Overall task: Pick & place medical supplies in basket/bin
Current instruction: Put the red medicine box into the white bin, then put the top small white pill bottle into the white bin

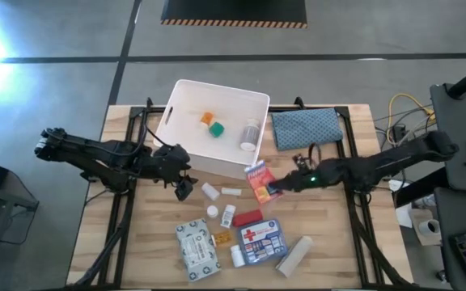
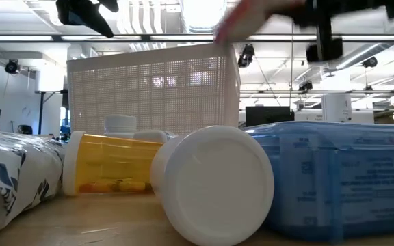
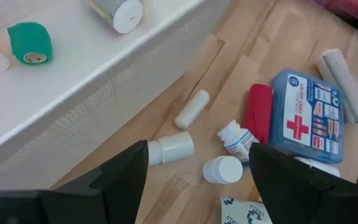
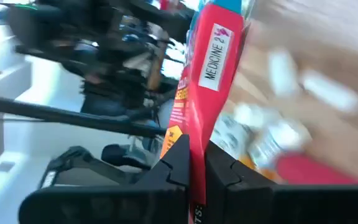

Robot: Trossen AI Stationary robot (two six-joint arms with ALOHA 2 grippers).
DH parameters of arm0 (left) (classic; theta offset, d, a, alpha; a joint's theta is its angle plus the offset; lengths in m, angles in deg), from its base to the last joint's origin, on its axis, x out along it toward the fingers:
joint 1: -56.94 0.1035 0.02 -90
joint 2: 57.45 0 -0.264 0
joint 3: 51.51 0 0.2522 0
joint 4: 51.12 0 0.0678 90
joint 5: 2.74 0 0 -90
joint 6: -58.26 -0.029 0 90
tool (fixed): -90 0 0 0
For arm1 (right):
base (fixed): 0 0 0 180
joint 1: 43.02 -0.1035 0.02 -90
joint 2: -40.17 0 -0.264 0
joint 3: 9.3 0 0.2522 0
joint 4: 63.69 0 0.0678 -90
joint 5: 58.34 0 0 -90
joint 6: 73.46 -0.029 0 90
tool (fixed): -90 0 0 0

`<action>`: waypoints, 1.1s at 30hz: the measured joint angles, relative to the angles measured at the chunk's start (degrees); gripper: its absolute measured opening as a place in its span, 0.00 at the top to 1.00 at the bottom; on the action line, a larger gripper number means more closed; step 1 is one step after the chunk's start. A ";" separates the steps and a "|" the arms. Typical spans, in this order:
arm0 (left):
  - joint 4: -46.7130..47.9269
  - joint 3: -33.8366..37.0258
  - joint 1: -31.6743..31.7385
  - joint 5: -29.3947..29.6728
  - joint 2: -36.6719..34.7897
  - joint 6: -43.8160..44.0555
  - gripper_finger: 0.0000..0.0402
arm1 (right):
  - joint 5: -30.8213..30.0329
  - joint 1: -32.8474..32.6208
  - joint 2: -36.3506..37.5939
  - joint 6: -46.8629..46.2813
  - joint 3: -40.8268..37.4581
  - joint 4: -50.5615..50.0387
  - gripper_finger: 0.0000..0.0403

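You find the white plastic tub (image 1: 186, 103) open from above, with much bare floor at its near-left part. The left end effector (image 1: 183, 184) hangs beside the tub's near wall and blocks that corner. On the wooden bench (image 1: 120, 250), the small supplies crowd the near middle, but the left and right strips stay free for passing.

Cut off, blurred, or blocked

In the low view a white cap (image 2: 214, 183) hides the orange vial's (image 2: 111, 164) end; in the right wrist view the red medicine pack (image 4: 205, 87) runs off-frame, with blurred supplies (image 4: 272, 140) behind.
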 joint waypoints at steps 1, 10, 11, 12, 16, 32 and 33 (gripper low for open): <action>-0.03 -0.01 0.00 0.01 -0.02 0.00 0.36 | -1.19 0.82 1.39 2.57 2.27 -2.59 0.98; -0.13 -0.03 -0.02 0.00 -0.07 0.00 0.36 | 0.92 15.43 -1.82 21.45 24.53 -14.34 0.98; -0.13 -0.03 -0.05 0.00 -0.07 0.00 0.36 | 3.10 17.66 -3.68 22.77 27.15 -14.85 0.98; -0.13 -0.03 -0.14 0.02 -0.07 0.00 0.36 | 5.46 19.77 -6.05 23.94 29.78 -15.95 0.98; 0.05 -0.03 -0.90 1.16 -0.07 0.07 0.36 | 9.34 26.05 -18.44 32.50 41.96 -28.12 0.93; 16.39 4.63 -14.85 1.08 -0.28 37.38 0.36 | -1.17 26.73 -42.28 59.72 77.73 -59.75 0.24; 15.19 5.76 -15.74 1.01 -0.28 39.52 0.36 | -1.13 26.37 -42.01 59.92 78.74 -61.88 0.21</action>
